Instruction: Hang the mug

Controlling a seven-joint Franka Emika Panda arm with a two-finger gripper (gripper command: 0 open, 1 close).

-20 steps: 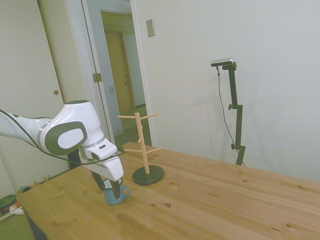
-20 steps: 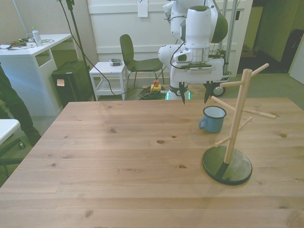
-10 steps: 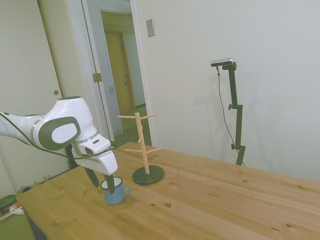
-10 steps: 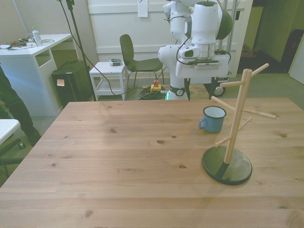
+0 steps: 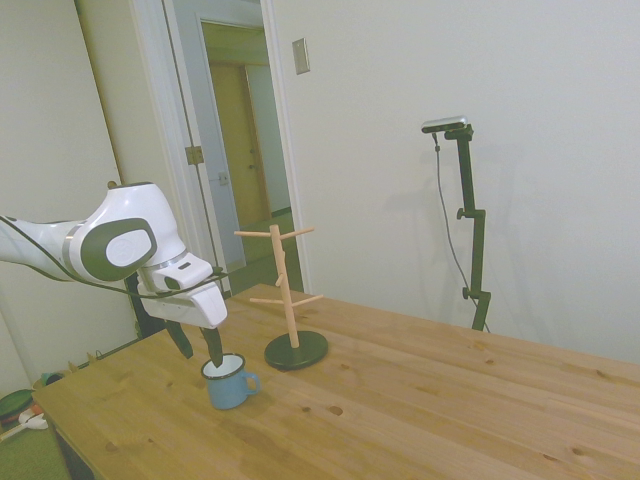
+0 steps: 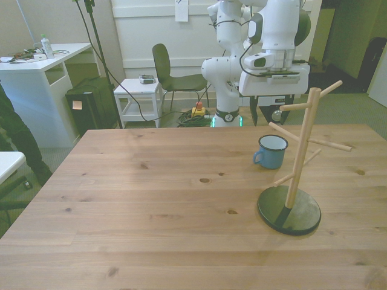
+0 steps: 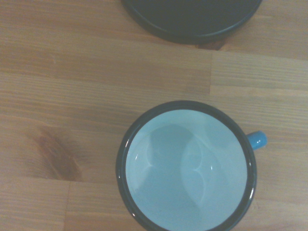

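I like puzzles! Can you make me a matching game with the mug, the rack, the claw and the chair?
Things:
1. mug
2. rack
3. claw
4. chair

Places or states:
A. on the floor behind the table
B. open, above the mug
C. blue, standing upright on the table
D. wooden pegs on a dark round base

Pairs: 1-C, 2-D, 3-B, 4-A

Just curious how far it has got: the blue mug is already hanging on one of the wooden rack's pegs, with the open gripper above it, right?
Not quite. The side view shows the mug standing upright on the table, beside the rack, not on a peg. The gripper does hang open above it.
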